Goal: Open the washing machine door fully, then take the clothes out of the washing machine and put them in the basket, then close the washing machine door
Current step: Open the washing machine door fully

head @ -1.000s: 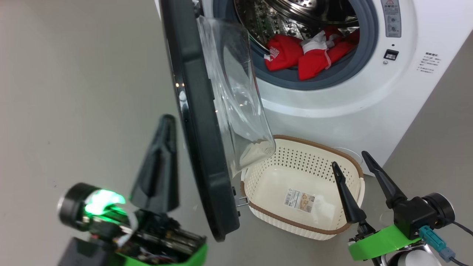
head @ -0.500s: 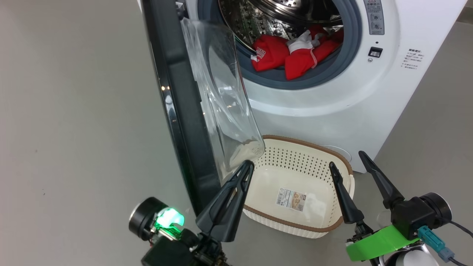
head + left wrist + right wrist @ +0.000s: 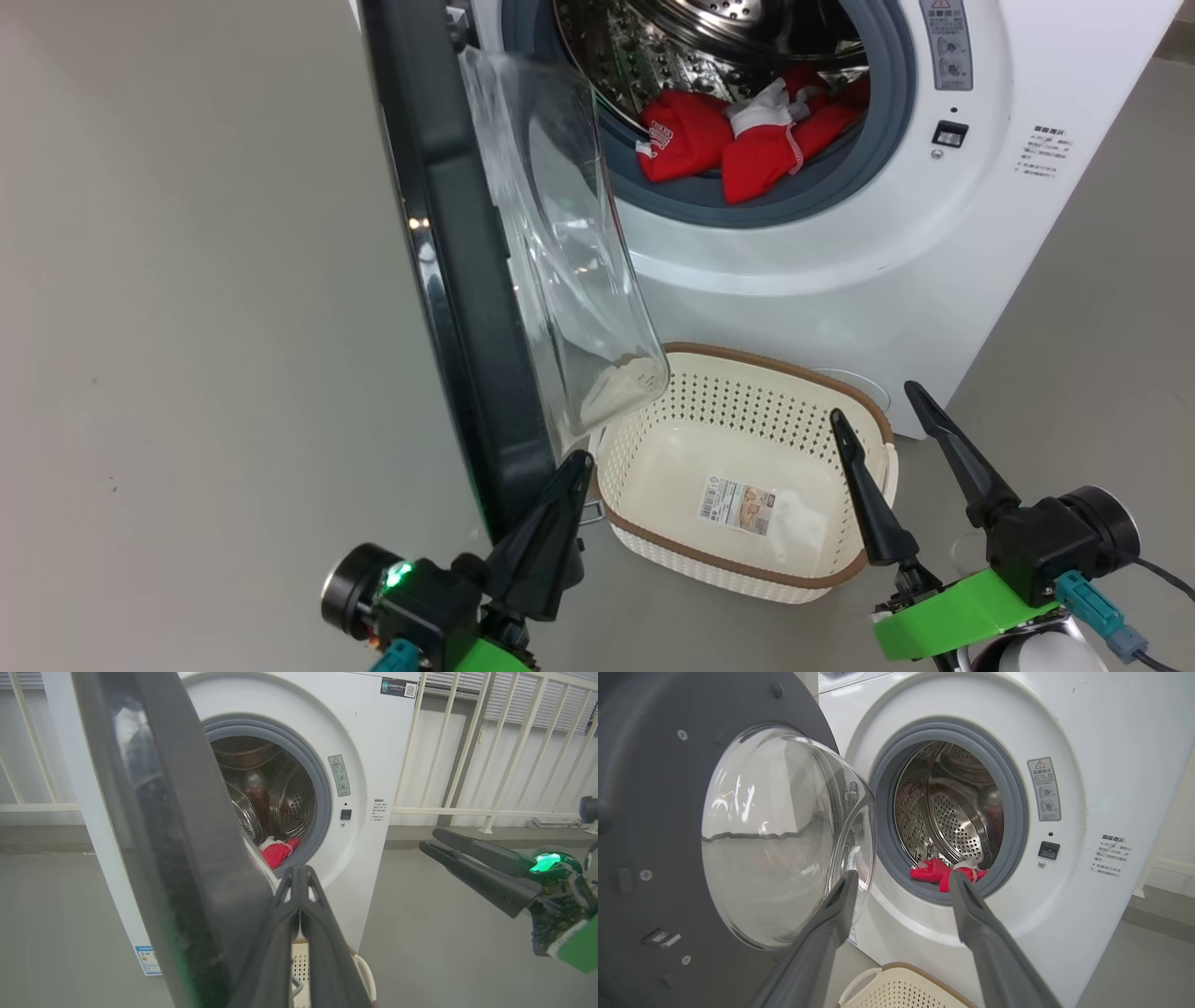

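The washing machine stands with its door swung out, edge-on to me, the glass bowl facing the drum. Red clothes with white trim lie at the drum's front lip. The basket sits on the floor below the opening with nothing in it but its paper label. My left gripper is shut, its tip at the door's lower edge, beside the basket's left rim. My right gripper is open over the basket's right end. In the right wrist view the clothes show between the right gripper's fingers.
Grey floor spreads left of the door and right of the machine. A white railing runs behind the machine. The door's black rim stands close against the left gripper, and the right gripper shows at the right of the left wrist view.
The left gripper went from the door's outer side across to its lower edge, then drew back and down a little. The head camera shifted. The right gripper stayed put.
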